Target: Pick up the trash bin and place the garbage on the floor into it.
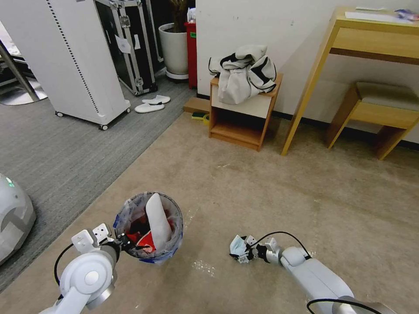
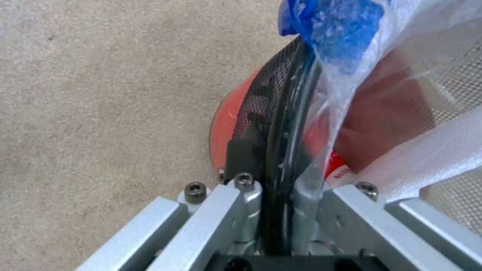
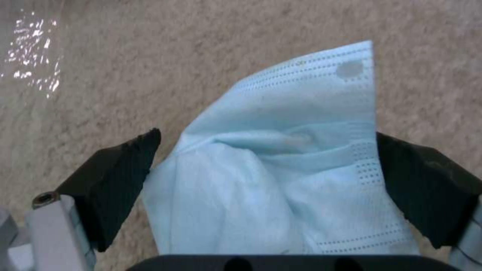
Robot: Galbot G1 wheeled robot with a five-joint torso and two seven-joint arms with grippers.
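The trash bin (image 1: 173, 210), dark mesh with a bluish bag liner, stands on the beige floor (image 1: 283, 196) at the lower left. It holds a white slipper (image 1: 158, 222) and red wrappers (image 1: 143, 239). My left gripper (image 1: 126, 247) is shut on the bin's near rim; the left wrist view shows my left gripper (image 2: 273, 165) clamping the bin's (image 2: 226, 120) mesh wall and liner. A light blue face mask (image 1: 238, 245) lies on the beige floor to the bin's right. My right gripper (image 1: 244, 254) is down at it, open. In the right wrist view my right gripper (image 3: 266, 135) straddles the mask (image 3: 281, 158).
A low wooden shelf (image 1: 242, 117) with a bundled cloth stands at the back wall, with a wooden desk and stool (image 1: 379, 104) to its right. A wheeled white cabinet (image 1: 74, 56) and two white slippers (image 1: 152, 104) are on the grey carpet, back left. A white machine body (image 1: 13, 218) sits at the left edge.
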